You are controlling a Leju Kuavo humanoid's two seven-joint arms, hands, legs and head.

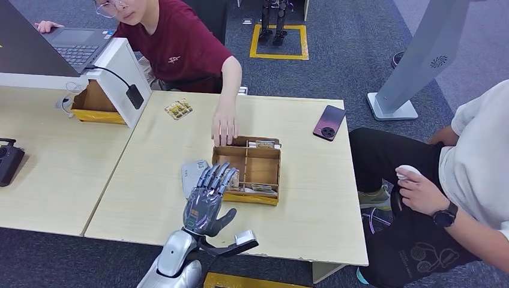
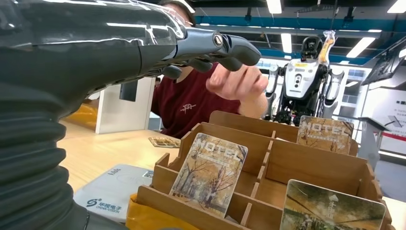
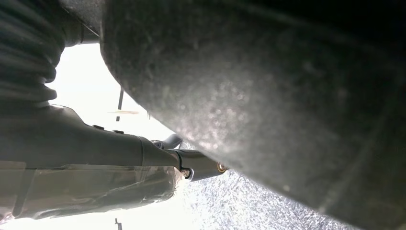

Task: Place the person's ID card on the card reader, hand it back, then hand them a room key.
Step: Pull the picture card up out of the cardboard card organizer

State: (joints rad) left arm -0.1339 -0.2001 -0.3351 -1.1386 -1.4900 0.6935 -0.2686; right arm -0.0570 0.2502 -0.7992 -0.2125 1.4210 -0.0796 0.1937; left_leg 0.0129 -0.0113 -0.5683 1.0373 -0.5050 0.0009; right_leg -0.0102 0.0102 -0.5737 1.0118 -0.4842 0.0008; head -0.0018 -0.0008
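My left hand hovers with its fingers stretched out and nothing in it, over the near left corner of the wooden box and the edge of the white card reader. The left wrist view shows the reader low beside the box, with hotel key cards standing in its compartments. A person in a dark red shirt holds a hand above the box's far rim. A small patterned card lies on the table beyond. My right hand hangs beside a dark body part, empty.
A dark red phone lies on the table at the far right. A white stand and a laptop occupy the left desk. A second person sits close at the right. A black device sits at the left edge.
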